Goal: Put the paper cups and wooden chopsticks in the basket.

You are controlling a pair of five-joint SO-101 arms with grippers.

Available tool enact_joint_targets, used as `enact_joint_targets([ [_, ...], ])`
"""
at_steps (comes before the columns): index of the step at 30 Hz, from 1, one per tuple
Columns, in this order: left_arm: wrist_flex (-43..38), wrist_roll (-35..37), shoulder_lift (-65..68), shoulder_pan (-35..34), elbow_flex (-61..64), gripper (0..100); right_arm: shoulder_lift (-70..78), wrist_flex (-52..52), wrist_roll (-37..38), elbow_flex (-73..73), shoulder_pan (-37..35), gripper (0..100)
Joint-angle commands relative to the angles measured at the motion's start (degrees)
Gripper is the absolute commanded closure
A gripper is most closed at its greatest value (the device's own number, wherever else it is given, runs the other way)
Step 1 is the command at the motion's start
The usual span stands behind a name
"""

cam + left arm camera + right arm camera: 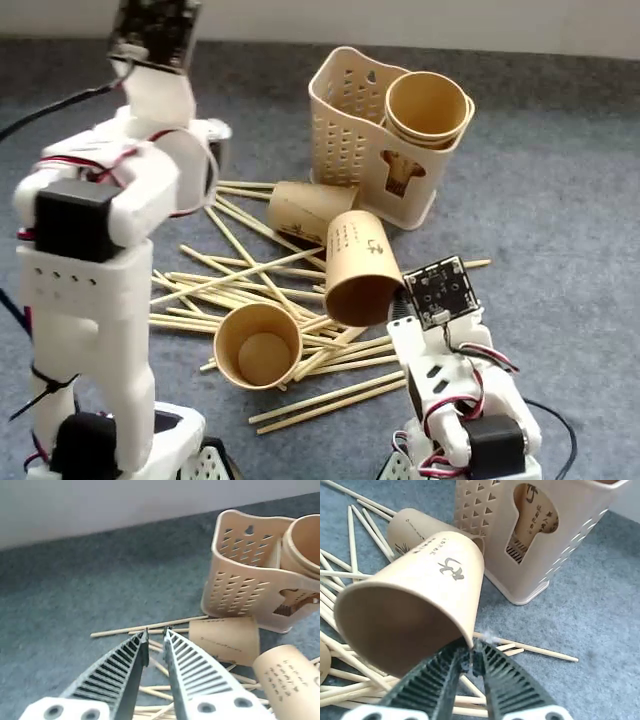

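My right gripper (470,657) is shut on the rim of a paper cup (415,610). That cup is tilted with its mouth toward the arm, just in front of the basket (540,540). In the high view this held cup (360,268) hangs over the pile of wooden chopsticks (250,290). A second cup (300,210) lies on its side against the basket (350,130), and a third (258,345) lies near the front. Stacked cups (428,108) sit in the basket. My left gripper (155,636) is part open and holds nothing, above chopsticks (150,626) left of the basket (245,580).
Grey carpet (560,230) covers the table, with open room to the right of the basket. The left arm's white body (90,280) stands tall at the left. One chopstick (530,649) lies alone beyond the held cup.
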Motion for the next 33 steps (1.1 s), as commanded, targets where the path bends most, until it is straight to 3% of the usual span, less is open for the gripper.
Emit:
enact_joint_targets([
  [1,2.8,-0.4,-2.0,-6.2,-2.2,93,0.8,2.2,-0.1,-5.6,0.6,99.2],
  [10,2.8,-0.4,-6.3,-7.3,7.3,98,3.4,7.4,1.8,-15.1,0.6,99.2],
  [23,-16.4,-1.9,-29.9,-11.6,46.1,98,21.6,17.6,1.5,-41.3,0.6,99.2],
  [27,-20.3,-1.9,-35.6,-16.1,56.2,98,25.3,19.9,0.8,-47.6,0.6,99.2],
  [33,-25.7,-1.7,-42.6,-17.0,71.6,98,33.8,22.8,-1.0,-58.8,0.6,99.2],
])
